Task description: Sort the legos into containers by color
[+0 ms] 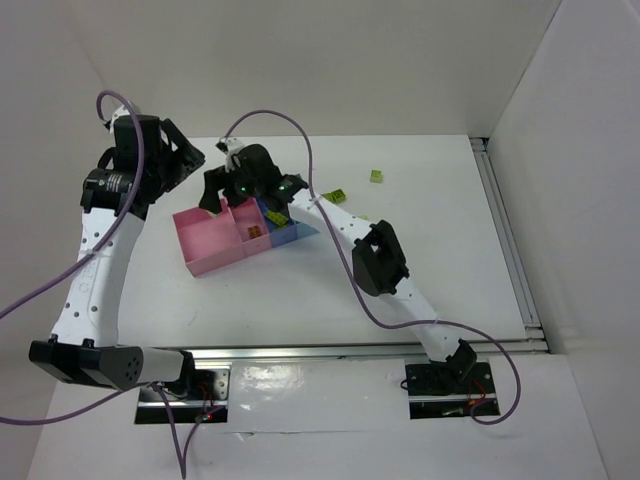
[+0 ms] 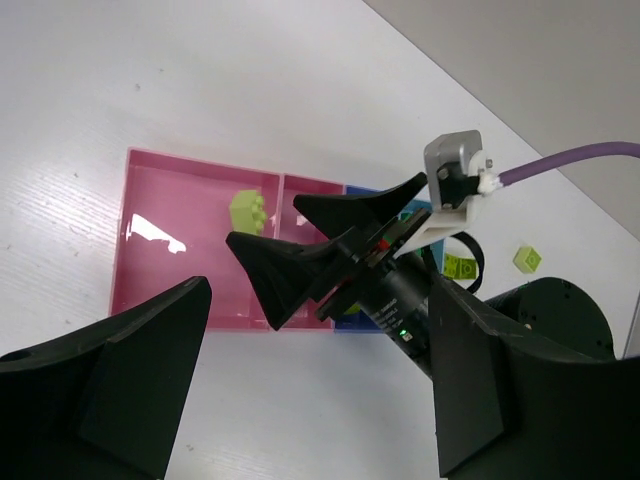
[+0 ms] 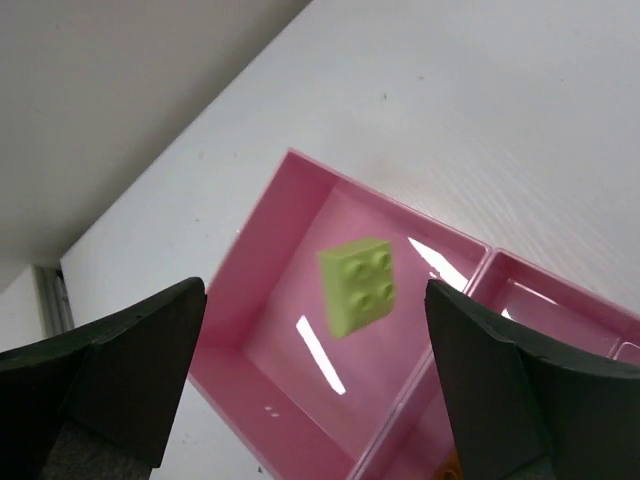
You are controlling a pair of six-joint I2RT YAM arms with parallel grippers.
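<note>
The joined containers lie at mid-table: a large pink bin (image 1: 205, 243), a small pink bin (image 1: 243, 218) and blue bins (image 1: 287, 233). My right gripper (image 1: 218, 190) hovers open over the large pink bin (image 3: 300, 200). A yellow-green lego (image 3: 358, 285) shows between its fingers, just let go, slightly blurred, over the bin floor. The left wrist view shows this lego (image 2: 248, 212) over the pink bin (image 2: 160, 170), beside the right gripper (image 2: 300, 235). My left gripper (image 1: 192, 160) is open and empty, above the table behind the bins (image 2: 320, 345).
Loose yellow-green legos lie on the table right of the bins (image 1: 377, 176), (image 1: 335, 196), (image 1: 362, 218), two also in the left wrist view (image 2: 527, 259), (image 2: 460, 266). A small orange-yellow piece sits in the small pink bin (image 1: 255, 232). A wall rail runs along the right edge (image 1: 505, 230).
</note>
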